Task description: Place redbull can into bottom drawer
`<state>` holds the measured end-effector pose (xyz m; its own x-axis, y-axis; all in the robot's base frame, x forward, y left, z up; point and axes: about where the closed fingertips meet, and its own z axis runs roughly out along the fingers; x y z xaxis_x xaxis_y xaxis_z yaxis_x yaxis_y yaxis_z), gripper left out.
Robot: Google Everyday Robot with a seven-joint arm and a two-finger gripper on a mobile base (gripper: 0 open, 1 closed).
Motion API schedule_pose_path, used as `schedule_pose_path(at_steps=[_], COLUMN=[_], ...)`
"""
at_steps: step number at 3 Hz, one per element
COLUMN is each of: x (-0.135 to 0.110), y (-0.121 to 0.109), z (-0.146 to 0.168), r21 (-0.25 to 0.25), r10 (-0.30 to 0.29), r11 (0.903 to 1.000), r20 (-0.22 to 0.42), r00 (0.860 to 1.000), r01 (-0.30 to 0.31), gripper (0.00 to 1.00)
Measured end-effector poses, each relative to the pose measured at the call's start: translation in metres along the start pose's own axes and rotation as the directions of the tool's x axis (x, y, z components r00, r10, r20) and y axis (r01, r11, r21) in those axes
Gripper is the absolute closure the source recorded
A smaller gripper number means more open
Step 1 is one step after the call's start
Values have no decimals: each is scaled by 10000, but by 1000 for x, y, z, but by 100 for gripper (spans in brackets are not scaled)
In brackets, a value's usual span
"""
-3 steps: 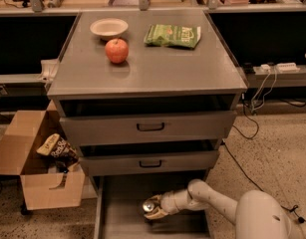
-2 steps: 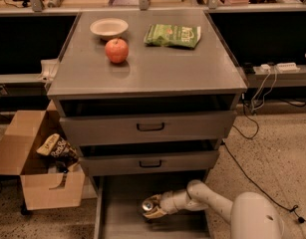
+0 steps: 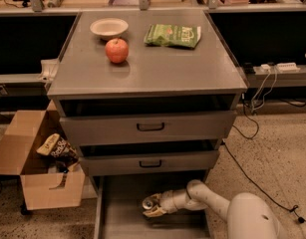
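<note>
Possibly trouble: the gripper [image 3: 154,208], opening around the redbull can [image 3: 149,201] inside the bottom drawer [image 3: 117,224], leaves it tilted (released so, it may roll).

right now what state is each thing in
bottom drawer, pulled open
redbull can, loose in the gripper, low inside the bottom drawer
gripper, opening around the redbull can, inside the bottom drawer
bowl, upright, empty
apple, whole, on the cabinet top
green bag, lying flat
cardboard box, flaps open
</note>
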<state>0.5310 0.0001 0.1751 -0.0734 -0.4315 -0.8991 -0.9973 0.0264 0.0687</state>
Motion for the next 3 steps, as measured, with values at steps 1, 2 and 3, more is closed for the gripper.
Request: schedule_pose_path(at_steps=[1,2,3], x=[0,0,0], y=[0,0,0], z=[0,0,0], r21=[-1,-1,-1], r10=[0,0,0], r11=[10000,10000,10000], r20=[0,1,1], r00=[10000,10000,10000], r01=[0,0,0], gripper=[54,29,7])
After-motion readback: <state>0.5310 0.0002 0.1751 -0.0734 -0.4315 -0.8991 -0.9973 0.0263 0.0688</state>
